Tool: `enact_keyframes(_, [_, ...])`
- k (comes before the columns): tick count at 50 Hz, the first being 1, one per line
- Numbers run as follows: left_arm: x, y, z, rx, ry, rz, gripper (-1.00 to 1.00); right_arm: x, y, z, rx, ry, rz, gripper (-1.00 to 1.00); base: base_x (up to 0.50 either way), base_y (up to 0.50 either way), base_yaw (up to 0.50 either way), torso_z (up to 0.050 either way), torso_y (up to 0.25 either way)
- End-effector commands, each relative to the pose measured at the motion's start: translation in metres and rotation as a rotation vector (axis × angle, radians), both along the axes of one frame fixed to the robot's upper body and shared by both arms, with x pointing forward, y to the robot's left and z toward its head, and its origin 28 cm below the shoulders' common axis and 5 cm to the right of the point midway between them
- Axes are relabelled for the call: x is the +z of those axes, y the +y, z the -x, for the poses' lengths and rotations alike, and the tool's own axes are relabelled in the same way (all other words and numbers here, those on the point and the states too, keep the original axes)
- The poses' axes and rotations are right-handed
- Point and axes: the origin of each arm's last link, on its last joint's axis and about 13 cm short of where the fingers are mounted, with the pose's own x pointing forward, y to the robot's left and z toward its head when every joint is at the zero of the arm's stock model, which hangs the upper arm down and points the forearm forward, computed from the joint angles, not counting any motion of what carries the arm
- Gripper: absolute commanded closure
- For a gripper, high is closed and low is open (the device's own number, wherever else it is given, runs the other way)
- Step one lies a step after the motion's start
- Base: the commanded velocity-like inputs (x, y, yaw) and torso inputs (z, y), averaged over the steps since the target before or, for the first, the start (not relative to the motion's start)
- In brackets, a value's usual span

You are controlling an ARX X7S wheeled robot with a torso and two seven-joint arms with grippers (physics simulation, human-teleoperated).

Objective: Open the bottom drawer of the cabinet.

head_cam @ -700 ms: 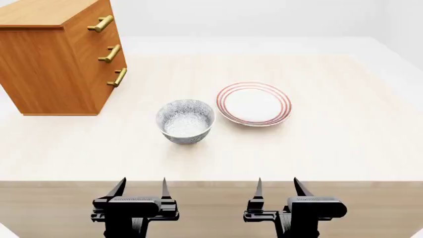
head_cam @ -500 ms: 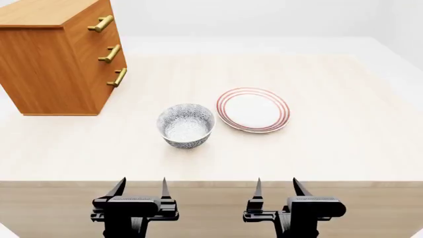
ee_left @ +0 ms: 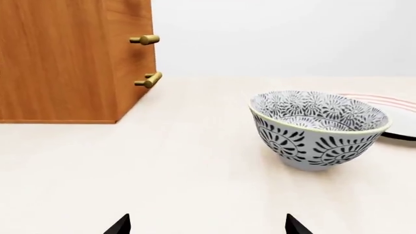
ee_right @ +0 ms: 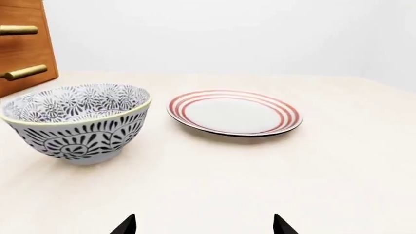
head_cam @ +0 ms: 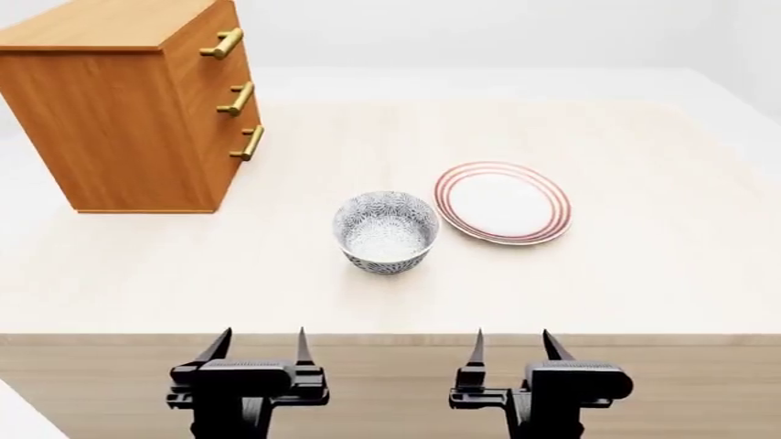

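Observation:
The orange-brown cabinet (head_cam: 123, 110) stands at the table's far left, its three drawers all shut. The bottom drawer (head_cam: 240, 163) carries the lowest brass handle (head_cam: 249, 143). In the left wrist view the cabinet (ee_left: 65, 58) shows with that handle (ee_left: 149, 79) low on its front. It also appears in the right wrist view, on the cabinet's (ee_right: 23, 48) edge, as the lower handle (ee_right: 25, 72). My left gripper (head_cam: 259, 343) (ee_left: 208, 226) and right gripper (head_cam: 513, 343) (ee_right: 203, 225) are open and hold nothing. Both hang by the table's front edge, far from the cabinet.
A patterned bowl (head_cam: 386, 231) (ee_left: 318, 131) (ee_right: 81, 122) sits mid-table between the grippers and the cabinet. A red-ringed plate (head_cam: 503, 202) (ee_right: 234, 112) lies to its right. The pale table (head_cam: 635, 274) ends at a front edge just ahead of the fingertips.
In the head view the cabinet, bowl and plate have all slid to the right, so the view has shifted. Both grippers keep their place and stay open.

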Motion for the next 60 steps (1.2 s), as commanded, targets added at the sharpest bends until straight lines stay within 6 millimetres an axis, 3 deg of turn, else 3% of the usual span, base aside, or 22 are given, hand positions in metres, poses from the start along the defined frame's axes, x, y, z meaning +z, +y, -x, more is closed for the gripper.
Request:
enact_keyframes(1, [-0.001, 0.001, -0.001, 0.008, 0.004, -0.005, -1.0, -0.001, 0.001, -0.001, -0.015, -0.001, 0.006, -1.0, 0.0, 0.5, 0.0, 0.0, 0.0])
enact_keyframes(12, [0.002, 0.002, -0.002, 0.01, 0.019, 0.001, -1.0, 0.002, 0.001, -0.001, -0.018, 0.036, 0.013, -1.0, 0.0, 0.0, 0.0, 0.0, 0.0])
enact_keyframes(14, [0.018, 0.003, -0.002, -0.001, 0.005, -0.008, -1.0, 0.016, 0.0, -0.001, -0.017, 0.041, 0.012, -1.0, 0.0, 0.0, 0.0, 0.0, 0.0])
enact_keyframes(16, [0.057, 0.008, -0.003, -0.021, -0.027, -0.01, -1.0, 0.051, -0.001, 0.001, 0.033, 0.02, 0.009, -1.0, 0.0, 0.0, 0.0, 0.0, 0.0])
enact_keyframes(19, [0.095, 0.012, 0.001, -0.018, -0.09, -0.012, -1.0, 0.082, -0.004, 0.006, 0.057, -0.022, -0.002, -1.0, 0.0, 0.0, 0.0, 0.0, 0.0])
enact_keyframes(22, [0.12, 0.014, 0.007, -0.007, -0.152, -0.01, -1.0, 0.099, -0.003, 0.011, 0.047, -0.062, 0.027, -1.0, 0.0, 0.0, 0.0, 0.0, 0.0])
enact_keyframes(60, [0.105, 0.013, 0.002, -0.013, -0.123, -0.008, -1.0, 0.099, -0.004, 0.007, 0.039, -0.086, 0.025, -1.0, 0.48, 0.0, 0.0, 0.0, 0.0])
